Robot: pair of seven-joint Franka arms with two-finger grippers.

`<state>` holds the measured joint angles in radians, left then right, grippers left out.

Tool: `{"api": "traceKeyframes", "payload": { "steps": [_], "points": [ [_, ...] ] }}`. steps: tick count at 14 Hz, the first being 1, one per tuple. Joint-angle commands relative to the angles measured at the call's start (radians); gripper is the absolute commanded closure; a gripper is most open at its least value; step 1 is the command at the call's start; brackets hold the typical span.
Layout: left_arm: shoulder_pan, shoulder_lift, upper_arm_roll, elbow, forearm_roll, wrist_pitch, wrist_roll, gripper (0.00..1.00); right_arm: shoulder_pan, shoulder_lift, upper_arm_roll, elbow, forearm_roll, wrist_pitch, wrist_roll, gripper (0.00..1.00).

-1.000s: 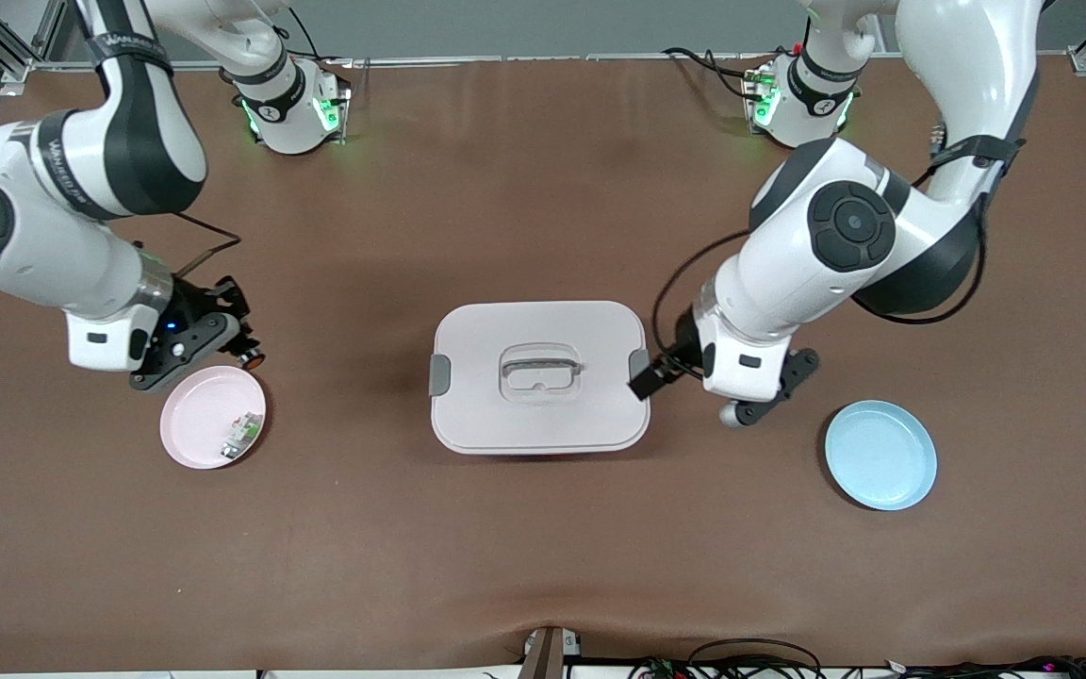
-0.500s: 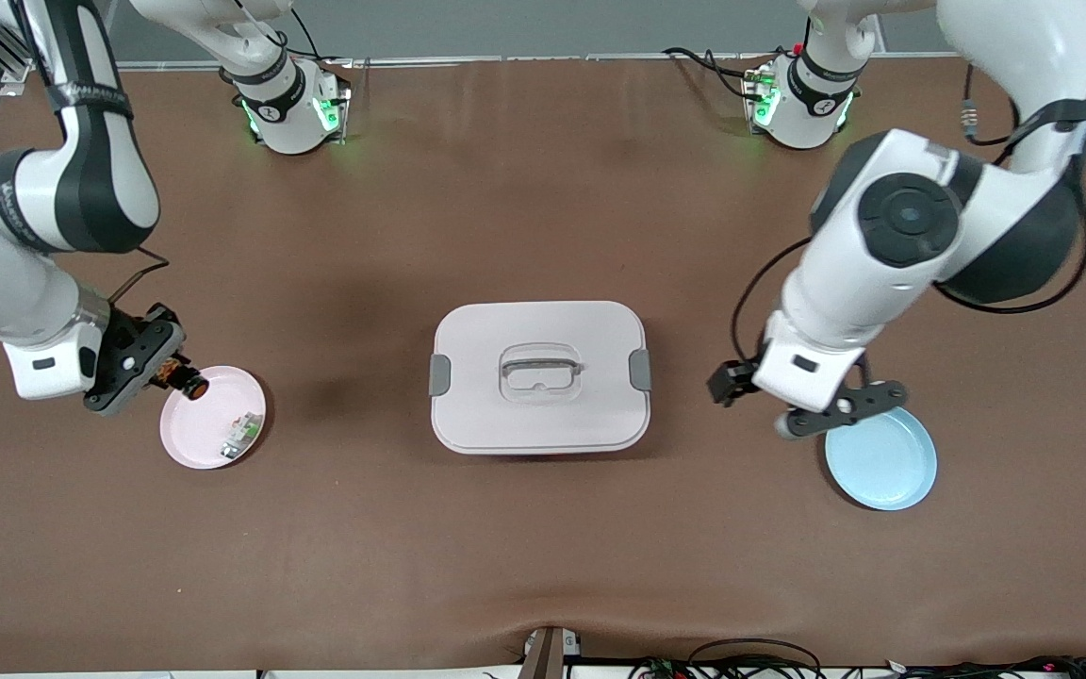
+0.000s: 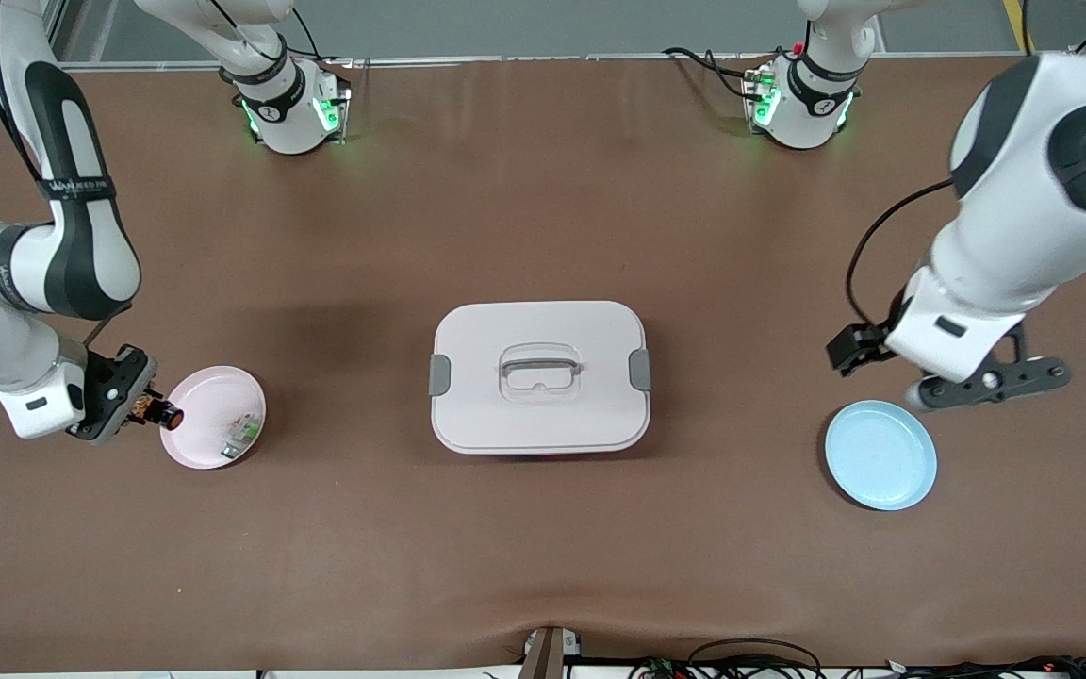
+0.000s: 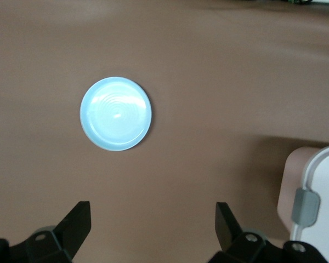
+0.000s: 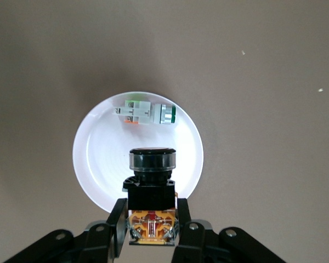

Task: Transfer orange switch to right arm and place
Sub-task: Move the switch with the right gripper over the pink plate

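Note:
The orange switch (image 3: 164,413) (image 5: 151,197) has a black body and orange marks at its base. My right gripper (image 3: 149,410) (image 5: 151,219) is shut on it and holds it above the rim of the pink plate (image 3: 204,391) (image 5: 93,159), on the side toward the right arm's end of the table. My left gripper (image 3: 882,377) (image 4: 151,219) is open and holds nothing. It hangs over bare table beside the blue plate (image 3: 880,455) (image 4: 115,113).
A small white-and-green part (image 3: 241,434) (image 5: 148,112) lies in the pink plate. A closed pale box with a handled lid (image 3: 538,375) (image 4: 318,203) stands mid-table between the two plates. The blue plate has nothing in it.
My right gripper carried the switch from the pink plate's farther edge round to its rim toward the right arm's end. My left gripper drew away from the box, past the blue plate.

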<state>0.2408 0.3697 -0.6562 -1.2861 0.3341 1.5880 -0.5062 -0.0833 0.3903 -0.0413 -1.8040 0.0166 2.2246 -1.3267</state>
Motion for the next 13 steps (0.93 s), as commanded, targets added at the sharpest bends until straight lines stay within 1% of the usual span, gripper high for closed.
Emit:
{"api": "traceKeyframes", "payload": {
  "steps": [1,2,3,4,5,6,8,9,11,13],
  "points": [
    [0.055,-0.102,-0.007,-0.027,-0.078,-0.081,0.128,0.00,-0.024,0.036,0.020,0.014,0.022,0.007,-0.060,1.00],
    [0.054,-0.119,0.007,-0.030,-0.107,-0.095,0.158,0.00,-0.026,0.051,0.020,0.015,0.023,0.010,-0.074,1.00],
    [0.029,-0.161,0.068,-0.047,-0.137,-0.111,0.172,0.00,-0.026,0.065,0.020,0.015,0.025,0.019,-0.084,1.00],
    [-0.063,-0.216,0.180,-0.091,-0.165,-0.109,0.175,0.00,-0.024,0.073,0.020,0.014,0.025,0.029,-0.094,1.00],
    [-0.174,-0.256,0.328,-0.123,-0.196,-0.106,0.173,0.00,-0.026,0.081,0.020,0.012,0.025,0.030,-0.115,1.00],
    [-0.231,-0.291,0.424,-0.151,-0.228,-0.105,0.175,0.00,-0.026,0.093,0.020,0.014,0.025,0.032,-0.147,1.00],
    [-0.224,-0.319,0.458,-0.191,-0.279,-0.089,0.175,0.00,-0.027,0.102,0.020,0.012,0.045,0.038,-0.181,1.00],
    [-0.230,-0.334,0.466,-0.214,-0.277,-0.077,0.176,0.00,-0.030,0.107,0.020,0.012,0.064,0.038,-0.204,1.00],
    [-0.232,-0.392,0.475,-0.298,-0.279,-0.030,0.219,0.00,-0.041,0.123,0.020,0.012,0.097,0.055,-0.258,1.00],
    [-0.230,-0.448,0.515,-0.369,-0.282,0.016,0.273,0.00,-0.055,0.146,0.020,0.014,0.112,0.059,-0.308,1.00]
  ]
}}
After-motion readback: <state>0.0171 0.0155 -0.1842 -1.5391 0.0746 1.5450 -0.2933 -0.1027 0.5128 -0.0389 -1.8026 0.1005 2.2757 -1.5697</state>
